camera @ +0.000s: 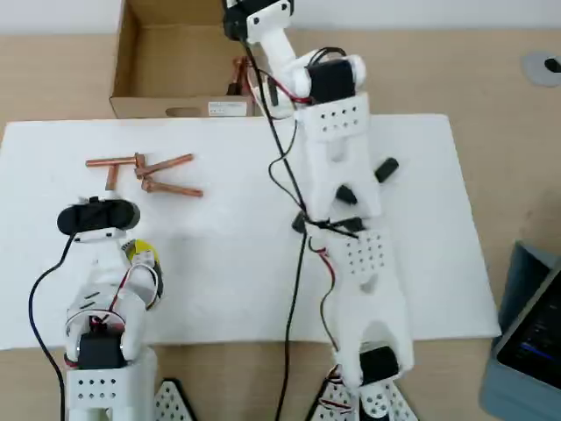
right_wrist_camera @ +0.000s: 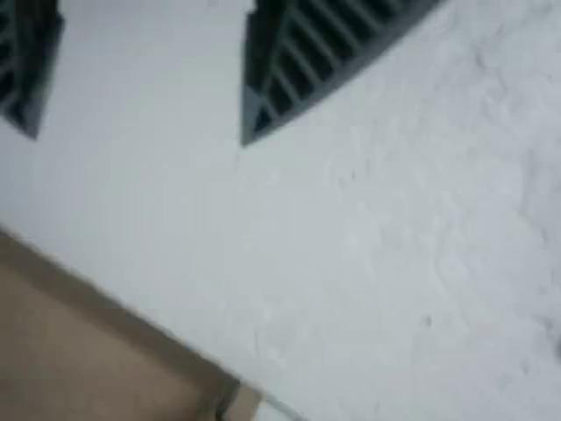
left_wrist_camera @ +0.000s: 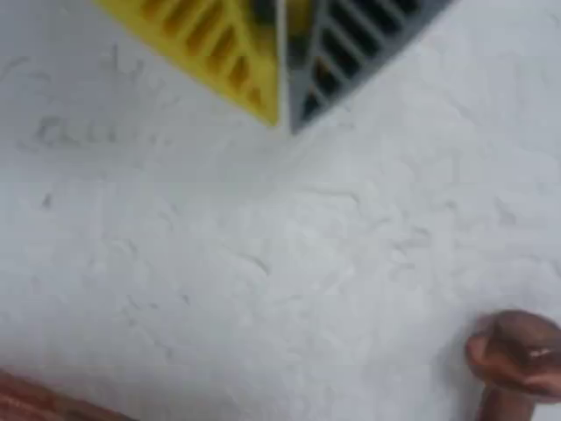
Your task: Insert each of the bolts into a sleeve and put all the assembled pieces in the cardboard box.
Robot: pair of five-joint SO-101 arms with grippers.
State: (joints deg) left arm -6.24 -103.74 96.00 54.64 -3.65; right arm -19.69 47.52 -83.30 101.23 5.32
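Note:
Several copper bolts lie scattered on the white mat [camera: 219, 263] at the far left. The cardboard box [camera: 131, 61] stands open beyond the mat, with copper pieces [camera: 237, 74] against its right wall. My left gripper [camera: 98, 216] is low over the mat, just short of the scattered pieces. In the left wrist view its yellow and grey fingertips meet, so the left gripper [left_wrist_camera: 282, 101] is shut and holds nothing; a bolt head [left_wrist_camera: 517, 351] lies close by. My right gripper [camera: 250, 22] hangs at the box's right wall, its dark fingers [right_wrist_camera: 307, 61] apart with nothing between them.
The right arm [camera: 351, 228] stretches across the middle of the mat, cables [camera: 289, 289] trailing beside it. Small dark pieces [camera: 387, 168] lie next to that arm. A grey device [camera: 530, 342] sits at the table's right edge. Bare mat spreads between the arms.

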